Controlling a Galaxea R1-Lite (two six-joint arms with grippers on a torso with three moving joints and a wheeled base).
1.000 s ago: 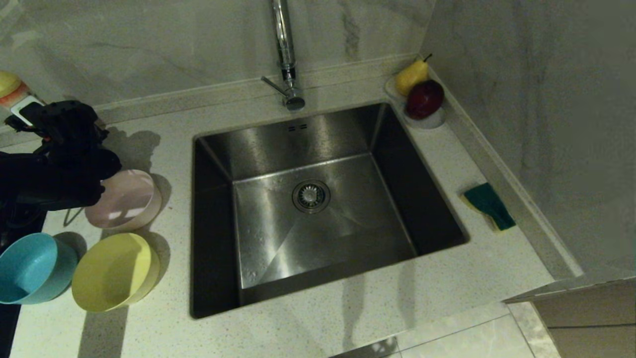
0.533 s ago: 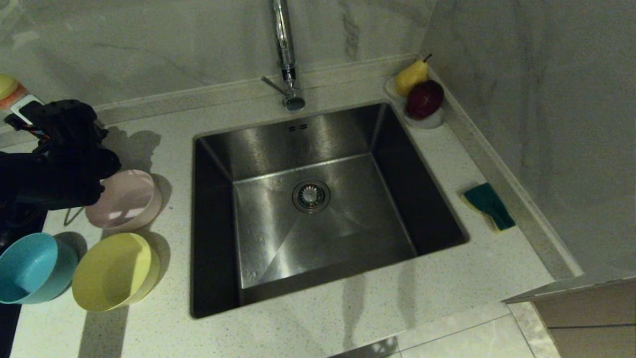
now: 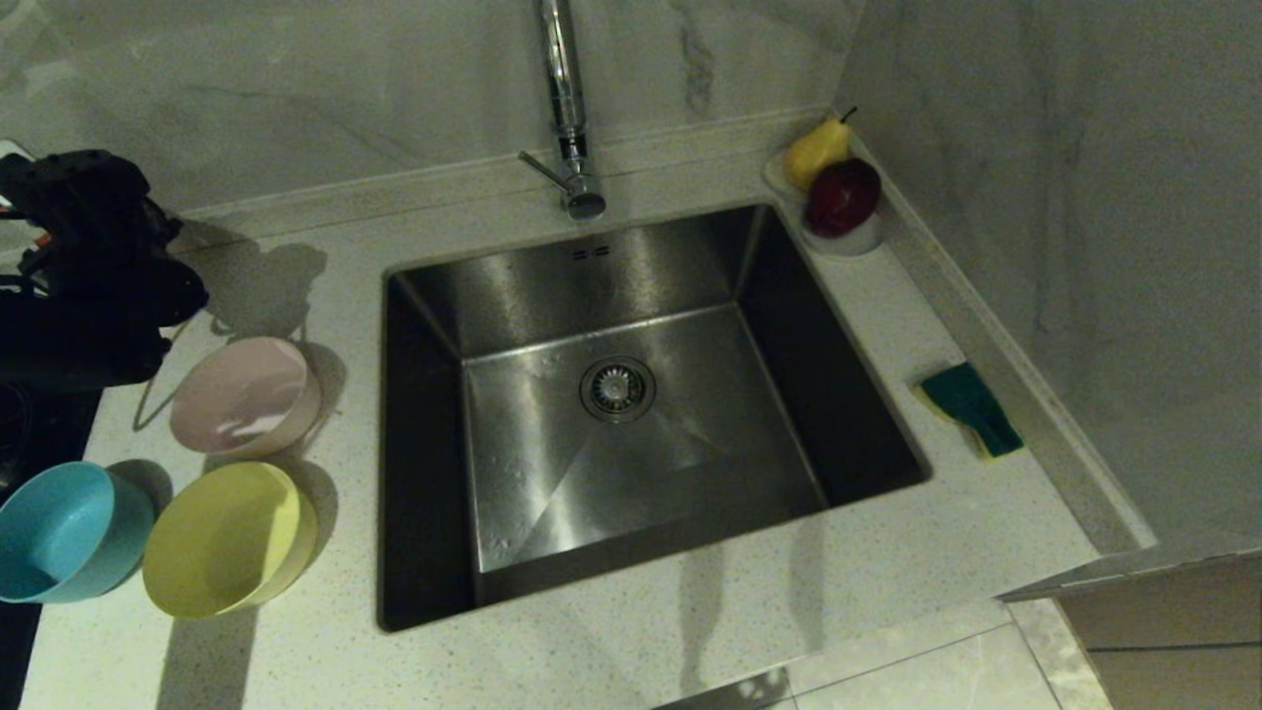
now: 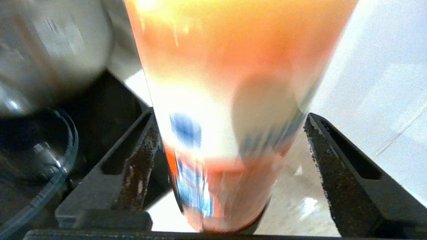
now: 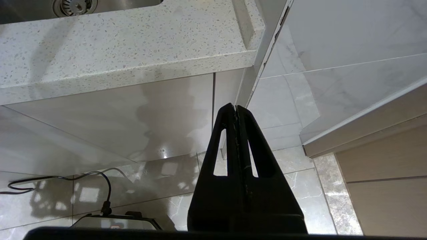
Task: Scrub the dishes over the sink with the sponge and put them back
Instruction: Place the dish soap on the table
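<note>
Head view first: pale speckled stone countertop [image 3: 631, 651] with marble-look wall tiles behind and to the right, and a chrome faucet [image 3: 562, 108] at top centre. The big square brushed-steel sink [image 3: 611, 394] fills the middle of the frame. At the lower left sit three small round plastic bowls: the pale pink bowl [image 3: 245, 396] nearest the sink's left edge, the yellow bowl [image 3: 229, 540] below it, the light blue bowl [image 3: 67, 532] at the far left edge, just beside the yellow one. The green-on-yellow rectangular sponge [image 3: 971, 409] lies on the counter at the right, near the wall. Upper right corner has a small white dish [image 3: 850, 240] with a yellow pear [image 3: 816, 150] and a dark red apple [image 3: 843, 195]. The black left gripper [image 3: 84, 212] is at the upper left edge, above the pink bowl and clear of it.

Left wrist view: the left gripper's fingers [image 4: 138, 156] stand wide apart either side of an orange and white bottle [image 4: 230, 110]; whether they touch it I can't tell. The label has blue print but it's too blurred to read.

Right wrist view: the right gripper [image 5: 236, 110] hangs out past the counter's edge, higher than its top, fingers pressed together, over glossy floor tiles with a black cable [image 5: 66, 178] at lower left.
</note>
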